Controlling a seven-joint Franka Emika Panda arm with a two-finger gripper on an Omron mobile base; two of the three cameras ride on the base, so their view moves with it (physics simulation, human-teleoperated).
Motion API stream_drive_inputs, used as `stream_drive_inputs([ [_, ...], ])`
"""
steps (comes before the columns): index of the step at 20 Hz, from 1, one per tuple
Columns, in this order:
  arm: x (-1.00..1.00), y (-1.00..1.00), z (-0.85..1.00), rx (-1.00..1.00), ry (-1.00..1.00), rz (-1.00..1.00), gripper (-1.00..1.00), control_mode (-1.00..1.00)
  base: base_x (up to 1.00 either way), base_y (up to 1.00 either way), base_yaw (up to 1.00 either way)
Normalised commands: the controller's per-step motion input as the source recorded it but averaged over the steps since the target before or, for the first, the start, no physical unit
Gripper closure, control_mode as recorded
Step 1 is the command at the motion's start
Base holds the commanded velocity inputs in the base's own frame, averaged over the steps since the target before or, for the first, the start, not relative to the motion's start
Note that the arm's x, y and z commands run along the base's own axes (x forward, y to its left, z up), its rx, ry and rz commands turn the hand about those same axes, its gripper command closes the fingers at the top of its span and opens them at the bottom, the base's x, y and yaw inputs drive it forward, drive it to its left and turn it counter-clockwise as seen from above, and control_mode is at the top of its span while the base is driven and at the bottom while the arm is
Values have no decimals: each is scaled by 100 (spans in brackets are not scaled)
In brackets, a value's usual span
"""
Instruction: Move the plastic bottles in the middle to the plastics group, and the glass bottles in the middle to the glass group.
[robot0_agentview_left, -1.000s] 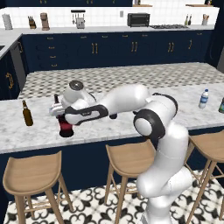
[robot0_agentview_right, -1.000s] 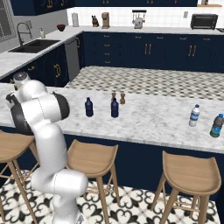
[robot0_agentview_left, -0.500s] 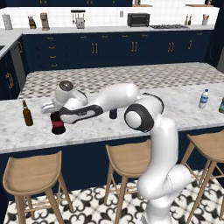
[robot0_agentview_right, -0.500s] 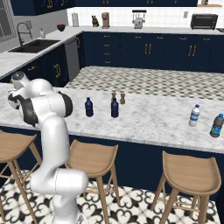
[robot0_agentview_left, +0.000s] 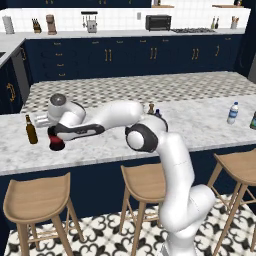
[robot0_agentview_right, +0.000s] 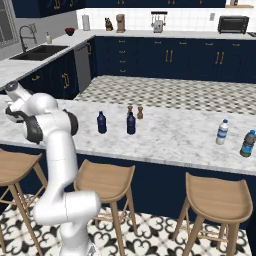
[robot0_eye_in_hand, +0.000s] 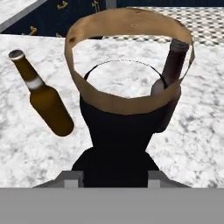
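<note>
Carrying the squat black glass bottle with the red label band (robot0_agentview_left: 56, 142) at the far left end of the marble counter (robot0_agentview_left: 200, 122), we have it clamped in the jaws of our gripper (robot0_agentview_left: 55, 136), which are closed on its body. It hangs just beside the slim amber-brown beer bottle (robot0_agentview_left: 31, 130) and a second dark, slim bottle (robot0_eye_in_hand: 171, 78) of the glass group. We judge it heavy, rigid, smooth and breakable, so a grip low on the round body suits it better than the thin neck. Two small dark blue bottles wait mid-counter, well apart.
</note>
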Motion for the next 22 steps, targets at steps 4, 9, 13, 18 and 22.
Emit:
stream_drive_inputs([
  [4,10,-3,-14,0,0,-15,100,-100,0,0,0],
  [9,1,-18,-40,1,-6,-9,100,-100,0,0,0],
  [13,22,0,-3,6,-14,0,100,-100,0,0,0],
  [18,44,0,-7,6,-6,0,100,-100,0,0,0],
  [22,48,1,-6,2,-1,0,100,-100,0,0,0],
])
